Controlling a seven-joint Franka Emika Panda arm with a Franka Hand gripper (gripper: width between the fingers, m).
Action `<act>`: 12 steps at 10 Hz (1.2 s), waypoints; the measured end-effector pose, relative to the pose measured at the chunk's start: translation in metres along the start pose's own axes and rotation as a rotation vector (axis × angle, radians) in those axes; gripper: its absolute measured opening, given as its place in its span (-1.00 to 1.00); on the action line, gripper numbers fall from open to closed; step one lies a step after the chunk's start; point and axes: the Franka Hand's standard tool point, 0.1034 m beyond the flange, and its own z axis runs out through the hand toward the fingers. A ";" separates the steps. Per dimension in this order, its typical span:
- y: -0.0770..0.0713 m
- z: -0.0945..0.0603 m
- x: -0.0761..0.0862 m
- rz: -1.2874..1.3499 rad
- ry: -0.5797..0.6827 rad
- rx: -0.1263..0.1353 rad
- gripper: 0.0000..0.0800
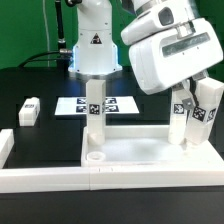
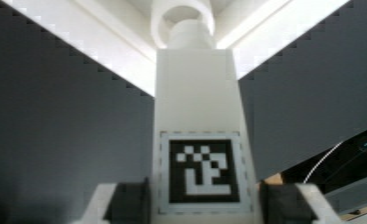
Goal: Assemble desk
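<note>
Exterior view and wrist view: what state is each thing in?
gripper: shut on the held leg.
held leg: tilted, lower end at the tabletop.
neighbouring leg: upright beside it; seating unclear.
far leg: standing upright on the tabletop.
loose leg: lying on the table, apart.
tabletop: flat, rim up, near corner hole empty.

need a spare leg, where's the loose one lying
The loose leg lies at the exterior view's left, left of the marker board, off the tabletop.
</note>
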 end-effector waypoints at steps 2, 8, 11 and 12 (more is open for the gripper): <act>0.000 0.001 0.000 0.000 0.000 0.000 -0.27; 0.013 0.009 -0.016 0.011 0.008 -0.016 -0.27; 0.011 0.010 -0.013 0.010 0.016 -0.022 -0.27; 0.011 0.010 -0.013 0.009 0.017 -0.023 -0.27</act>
